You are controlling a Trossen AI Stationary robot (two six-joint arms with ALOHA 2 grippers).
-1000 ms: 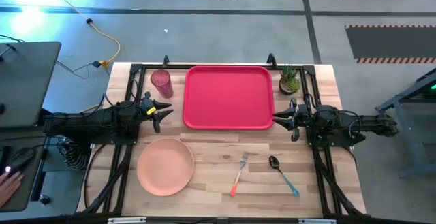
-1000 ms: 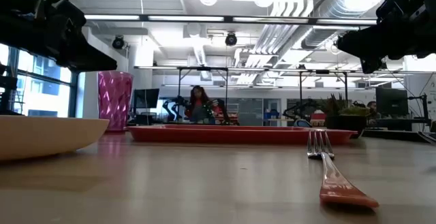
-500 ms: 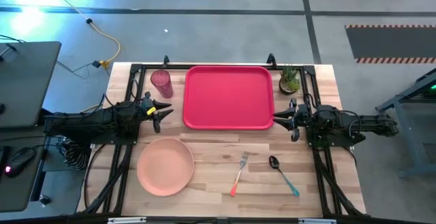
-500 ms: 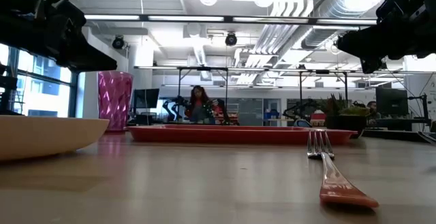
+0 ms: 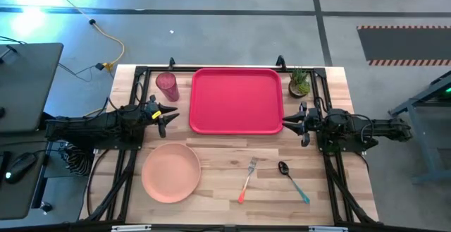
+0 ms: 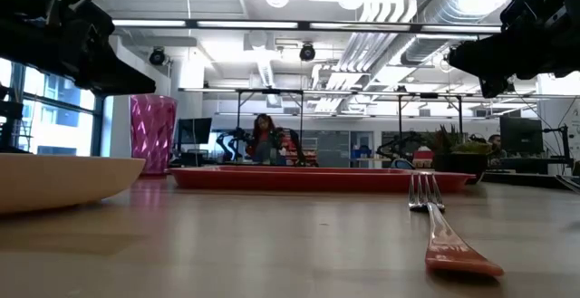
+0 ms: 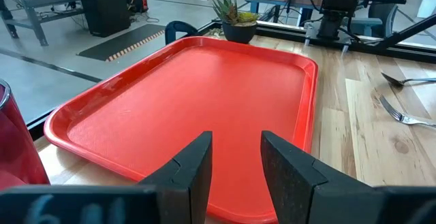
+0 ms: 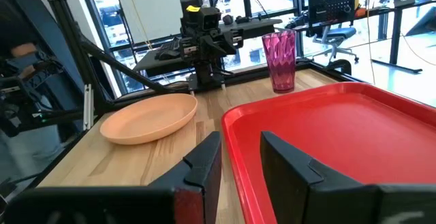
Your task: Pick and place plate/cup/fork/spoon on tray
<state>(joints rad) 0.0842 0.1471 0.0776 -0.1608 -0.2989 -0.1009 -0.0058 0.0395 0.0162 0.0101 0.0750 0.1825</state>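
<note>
Red, flat rectangular plastic tray (image 5: 237,100) lies bare between both arms. Left gripper (image 5: 163,115) and right gripper (image 5: 292,123) hover at its short edges, fingers apart, holding nothing.

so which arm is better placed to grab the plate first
Probably the left. The plate lies on the left gripper's side, just in front of it, while the right gripper waits across the tray. Both hold nothing.
</note>
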